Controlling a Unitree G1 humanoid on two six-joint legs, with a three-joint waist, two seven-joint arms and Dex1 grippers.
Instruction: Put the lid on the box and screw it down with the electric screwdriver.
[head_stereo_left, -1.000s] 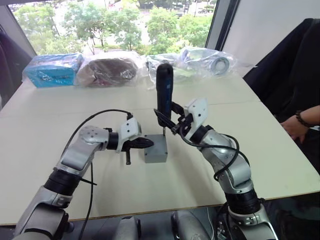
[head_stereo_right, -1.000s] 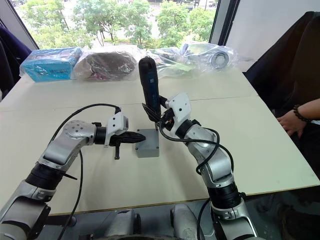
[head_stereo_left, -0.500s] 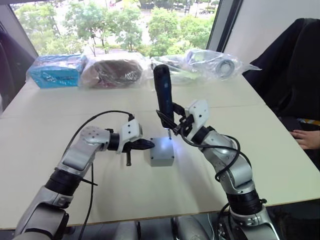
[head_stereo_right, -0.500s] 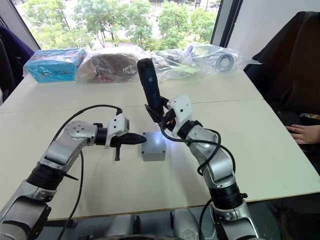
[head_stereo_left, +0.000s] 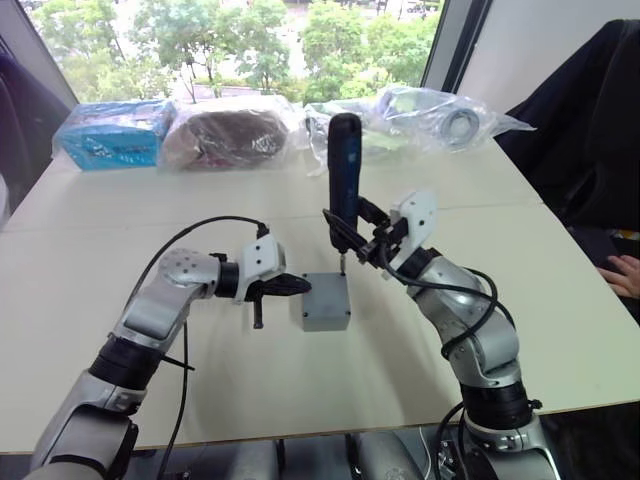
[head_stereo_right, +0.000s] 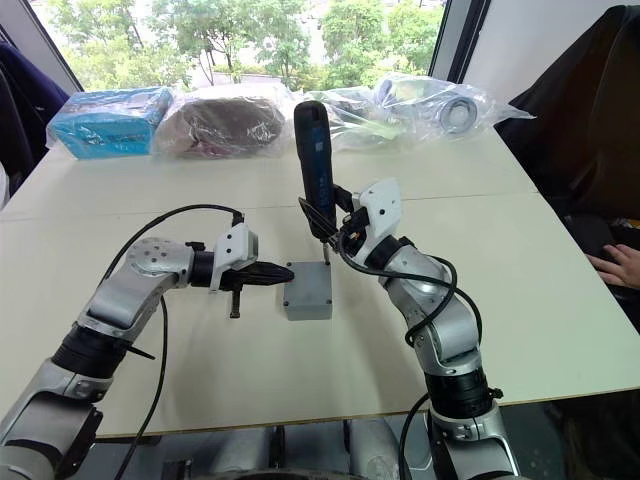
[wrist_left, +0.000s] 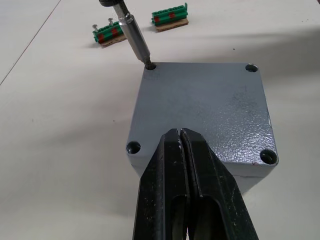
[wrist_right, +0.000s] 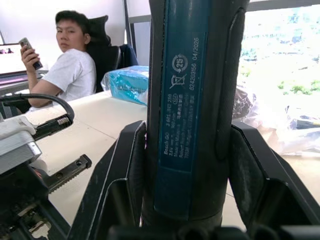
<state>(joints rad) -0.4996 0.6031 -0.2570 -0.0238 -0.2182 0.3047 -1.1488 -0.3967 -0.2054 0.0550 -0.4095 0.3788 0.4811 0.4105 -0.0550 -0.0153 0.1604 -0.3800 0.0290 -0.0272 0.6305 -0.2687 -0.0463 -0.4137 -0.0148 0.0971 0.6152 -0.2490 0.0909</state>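
Left wrist view: the lid (wrist_left: 200, 110) sits square on the box (head_stereo_left: 326, 312) while the electric screwdriver (head_stereo_left: 345, 180) works a corner hole.

On the pale table (head_stereo_left: 100, 250), the closed grey box stands between the two arms. The right end effector (head_stereo_left: 372, 245) has its two black fingers clamped round the lower body of the screwdriver, holding it close to upright, and the thin metal bit rests in the lid's far corner screw hole on the right arm's side. The left end effector (wrist_left: 186, 165) has its fingers pressed together, holding nothing, the tips at the lid's near edge. Two small green-and-red pieces (wrist_left: 140, 27) lie on the table beyond the box. Bagged items (head_stereo_left: 230, 135) line the far edge, and a seated person (wrist_right: 70, 60) appears in the right wrist view.
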